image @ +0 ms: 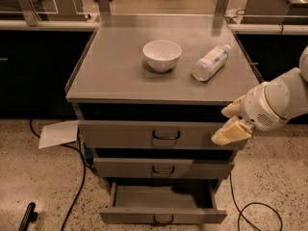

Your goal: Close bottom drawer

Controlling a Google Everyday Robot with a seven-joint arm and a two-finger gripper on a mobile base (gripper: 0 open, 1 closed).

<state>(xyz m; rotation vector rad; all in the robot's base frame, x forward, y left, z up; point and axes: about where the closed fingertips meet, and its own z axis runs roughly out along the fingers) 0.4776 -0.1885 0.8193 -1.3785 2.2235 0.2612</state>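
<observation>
The bottom drawer [163,216] of the grey metal cabinet is pulled out towards me. Its inside shows as empty, and a small dark loop handle [163,219] sits at the centre of its slim front. My gripper [231,122] hangs in front of the right end of the top drawer [120,134], well above the bottom drawer. Its two beige fingers [230,134] stand apart with nothing between them. The white arm reaches in from the right edge.
The middle drawer [130,168] is slightly out. A white bowl [162,55] and a clear plastic bottle [210,62] lying on its side rest on the cabinet top [106,76]. A sheet of paper [57,134] and black cables [77,186] lie on the speckled floor to the left, and another cable [255,211] to the right.
</observation>
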